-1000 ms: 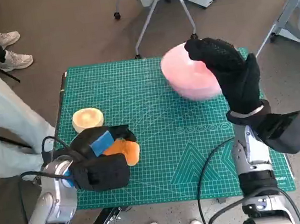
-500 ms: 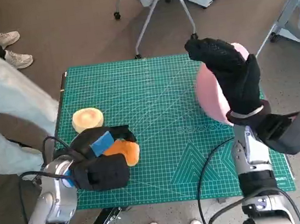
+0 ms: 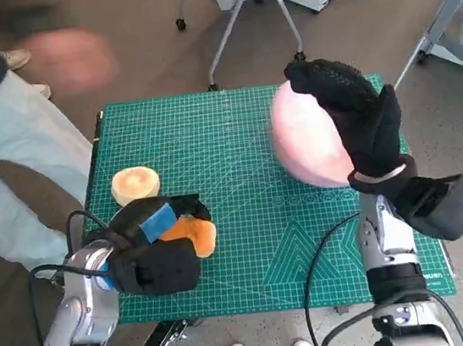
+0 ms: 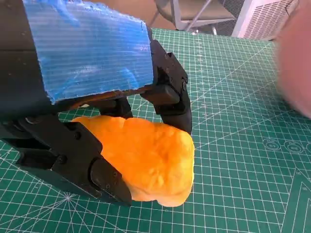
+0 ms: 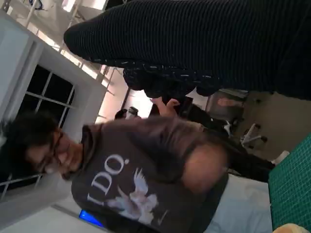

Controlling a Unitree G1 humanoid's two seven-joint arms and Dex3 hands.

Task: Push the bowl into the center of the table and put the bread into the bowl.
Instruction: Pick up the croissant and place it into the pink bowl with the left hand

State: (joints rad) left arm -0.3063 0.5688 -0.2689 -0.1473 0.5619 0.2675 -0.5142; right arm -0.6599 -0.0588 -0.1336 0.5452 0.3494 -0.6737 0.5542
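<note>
Bread (image 3: 193,234), an orange-yellow lump with a rough crust, lies on the near left part of the worktop (image 3: 250,247), a small table covered by a green cutting mat with a white grid. The left hand (image 3: 152,250), black with blue tape over its back, is on top of the bread, and in the left wrist view its black fingers (image 4: 167,90) curl down around the lump on both sides and grip it while the bread (image 4: 146,162) rests on the mat.

The pale pink round bowl (image 3: 308,141) is on the far right part of the worktop, blurred and tilted with its outer side showing. The right hand (image 3: 357,118), in a black knitted glove, stands upright just at the bowl's right side with its fingers extended over the bowl's rim; whether it touches the bowl cannot be told, and it holds nothing.

A round pale yellow bun-shaped thing (image 3: 136,184) sits on the mat at the left edge, just beyond the left hand.

A person in pale trousers (image 3: 2,178) stands at the left of the worktop, with a blurred hand (image 3: 71,57) above the far left corner. In the right wrist view the person (image 5: 141,179) wears a dark top with white lettering.
</note>
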